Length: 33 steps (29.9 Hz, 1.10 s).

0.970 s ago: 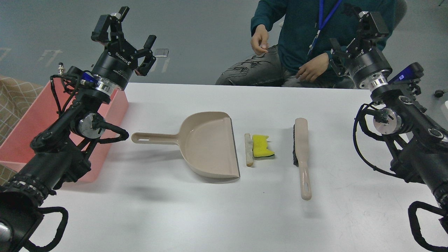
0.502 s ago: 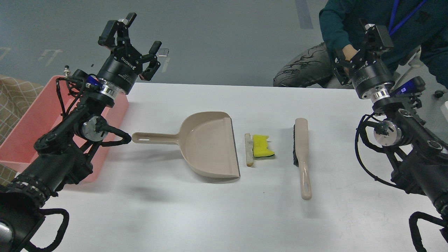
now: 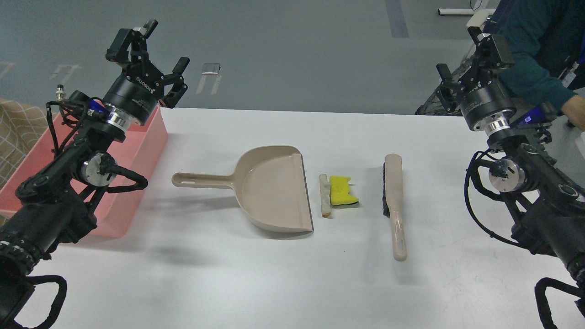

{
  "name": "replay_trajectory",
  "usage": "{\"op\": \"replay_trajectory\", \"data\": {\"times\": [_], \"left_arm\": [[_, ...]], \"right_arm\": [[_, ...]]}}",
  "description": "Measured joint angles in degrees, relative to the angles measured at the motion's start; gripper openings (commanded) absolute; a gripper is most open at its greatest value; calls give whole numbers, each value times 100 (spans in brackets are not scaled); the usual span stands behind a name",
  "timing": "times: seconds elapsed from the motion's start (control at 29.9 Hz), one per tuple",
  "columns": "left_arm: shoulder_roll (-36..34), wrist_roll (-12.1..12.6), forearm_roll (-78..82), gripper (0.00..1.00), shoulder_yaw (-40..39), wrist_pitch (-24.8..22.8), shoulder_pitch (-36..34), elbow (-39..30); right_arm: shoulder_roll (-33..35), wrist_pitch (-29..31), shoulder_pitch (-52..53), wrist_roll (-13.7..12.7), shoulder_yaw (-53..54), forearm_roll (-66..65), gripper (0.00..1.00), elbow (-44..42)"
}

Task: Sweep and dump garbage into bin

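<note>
A yellow sponge piece (image 3: pixel 342 190) with dark green backing and a thin beige wedge (image 3: pixel 325 195) lie side by side on the white table (image 3: pixel 274 274), between the beige dustpan (image 3: pixel 273 188) on their left and the beige brush (image 3: pixel 394 204) on their right. The pink bin (image 3: pixel 137 146) stands at the table's left edge, partly hidden by my left arm. My left gripper (image 3: pixel 147 58) is open and empty, raised above the bin's far corner. My right gripper (image 3: pixel 468 57) is open and empty, raised beyond the table's far right edge.
The dustpan's open mouth faces the scraps and its handle (image 3: pixel 201 181) points left toward the bin. A person in a teal top (image 3: pixel 534 55) stands at the far right, close behind my right gripper.
</note>
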<state>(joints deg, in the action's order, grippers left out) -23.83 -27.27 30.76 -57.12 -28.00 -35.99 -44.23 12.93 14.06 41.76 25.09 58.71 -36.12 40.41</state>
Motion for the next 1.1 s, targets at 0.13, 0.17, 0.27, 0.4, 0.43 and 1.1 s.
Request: {"op": "replay_trajectory", "data": {"times": [0.13,0.17,0.27,0.4,0.43,1.1], "left_arm": [[-14,-15,0,98,-10,0,-24,2],[-14,-27,-8,98,-20,0,-24,-6],[11,-53,-17,98,-34,0,-1,-108],[47,-55,-8,98,-19,0,44,-258],[48,-48,4,98,-12,0,51,-297],[-34,9,74,98,222,104,57,-626]], "right_arm": [[38,34,-5,-4,-13,0,100,47],[51,36,-11,-4,-19,0,100,53],[64,37,-17,-6,-25,-2,100,63],[64,26,-19,-14,-33,-7,100,65],[65,20,-19,-15,-34,-7,100,65],[71,-26,-27,-21,-35,-10,100,55]]}}
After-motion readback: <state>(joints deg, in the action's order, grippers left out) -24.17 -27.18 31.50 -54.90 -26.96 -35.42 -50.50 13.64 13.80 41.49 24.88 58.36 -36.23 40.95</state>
